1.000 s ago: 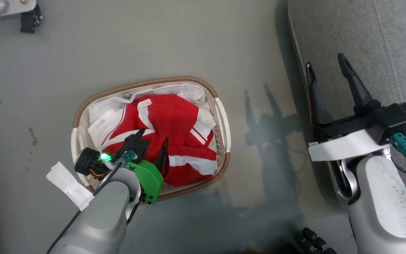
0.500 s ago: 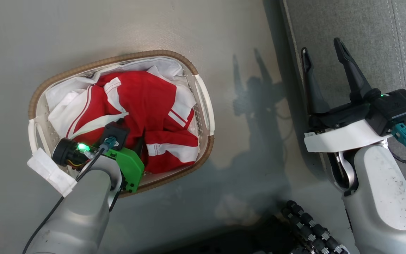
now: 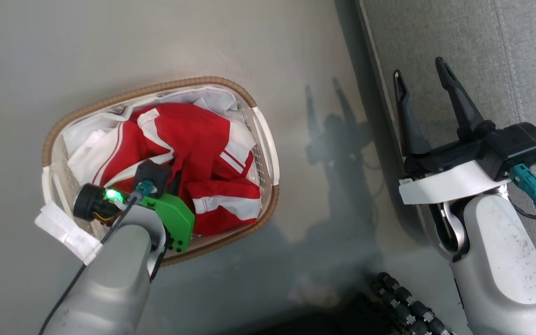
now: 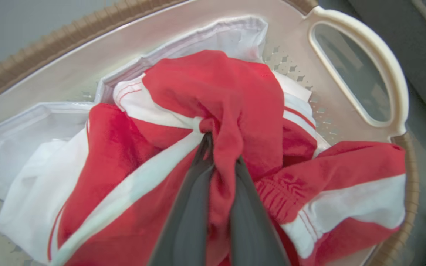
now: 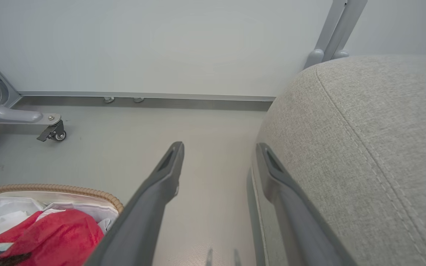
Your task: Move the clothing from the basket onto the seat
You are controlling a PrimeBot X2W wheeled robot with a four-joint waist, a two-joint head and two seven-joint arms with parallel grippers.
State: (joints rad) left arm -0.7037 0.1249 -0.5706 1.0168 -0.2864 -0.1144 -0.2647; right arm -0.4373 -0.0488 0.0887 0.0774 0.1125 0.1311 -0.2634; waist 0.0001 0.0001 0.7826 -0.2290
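Now my left gripper (image 4: 222, 149) is down in the basket (image 3: 156, 88), and its two fingers are pressed together on a fold of the clothing (image 3: 203, 139) — a bunch of red fabric is squeezed between them. The rest of the red and white garments lies in a heap inside the basket, on the white liner (image 4: 9, 140). The basket stands on the grey floor (image 3: 203, 37), near the seat (image 3: 458, 46) but not touching it. My right gripper (image 3: 418, 67) hangs over the edge of the seat with fingers wide apart — it holds nothing.
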